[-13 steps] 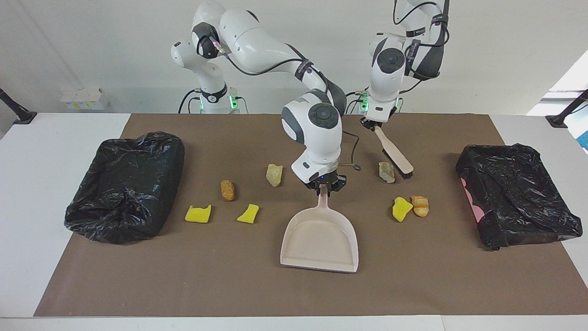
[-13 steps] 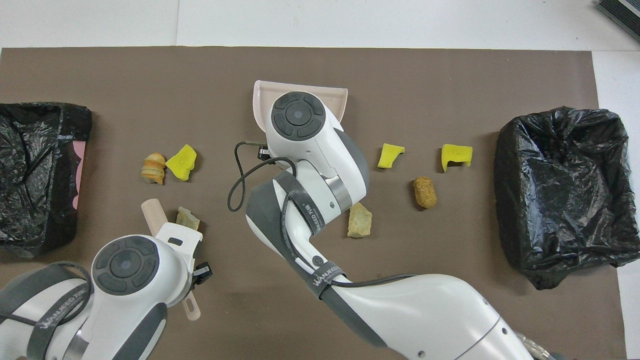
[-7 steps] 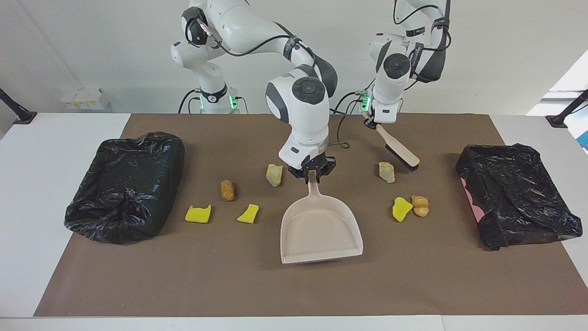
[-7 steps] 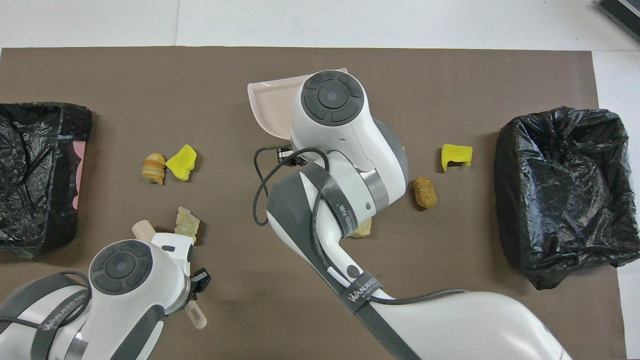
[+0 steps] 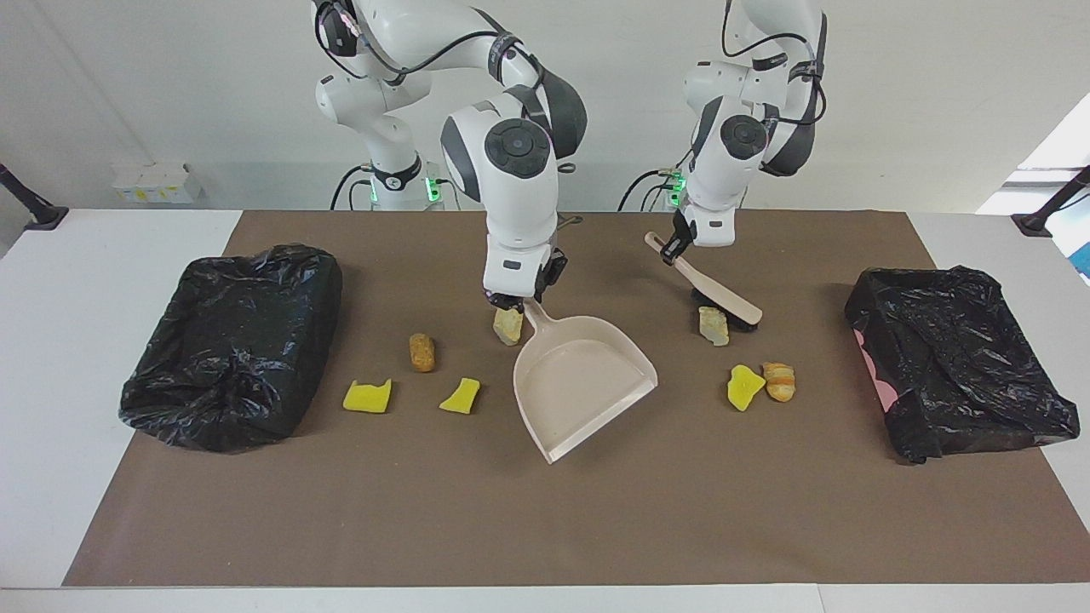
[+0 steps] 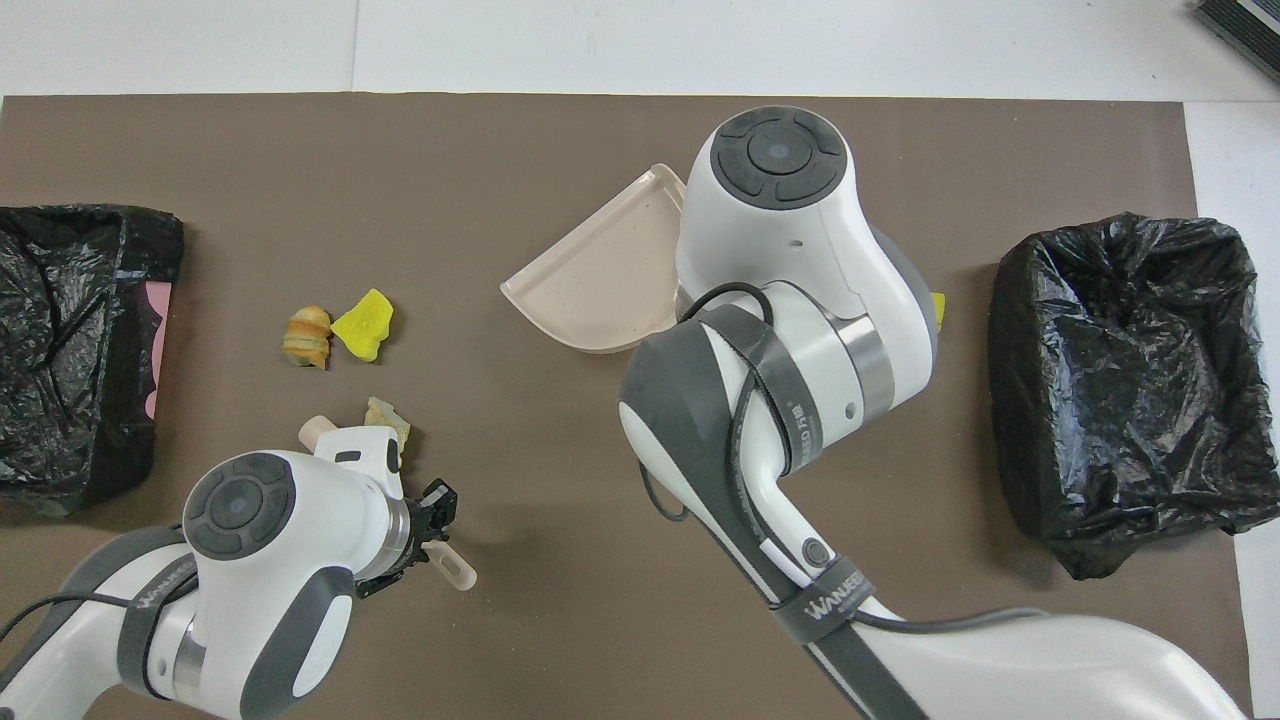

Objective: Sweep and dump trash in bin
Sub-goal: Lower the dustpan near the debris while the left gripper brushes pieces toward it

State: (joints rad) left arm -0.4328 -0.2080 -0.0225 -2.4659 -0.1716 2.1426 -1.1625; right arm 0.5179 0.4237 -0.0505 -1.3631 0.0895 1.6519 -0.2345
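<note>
Brown paper [image 5: 545,528] covers the worktop [image 5: 85,340] in the facing view. At the frame's centre the right pincer [image 5: 521,300] is closed on the handle of a beige dustpan [image 5: 579,383], whose pan slants toward the lower middle. A pale stone lump [image 5: 508,326] sits just beside that handle. Further left lie an orange-brown piece [image 5: 421,352] and two yellow sponge chunks [image 5: 367,397] [image 5: 460,396]. Right of centre, the left pincer [image 5: 674,247] is clamped on a brush [image 5: 711,285], with another stone lump [image 5: 714,325] at its bristles. Below that lie a third sponge chunk [image 5: 745,387] and a bread-like piece [image 5: 779,380], touching. A black-lined bin [image 5: 230,340] sits at each end, the second [image 5: 958,358] at the right.

From overhead, the dustpan [image 6: 600,285] lies upper centre, half hidden by the right arm. The left pincer [image 6: 425,520] grips the brush handle [image 6: 455,570] at lower left, the stone lump [image 6: 385,415] just above it. The sponge [image 6: 362,323] and bread [image 6: 307,335] pair lie higher.
</note>
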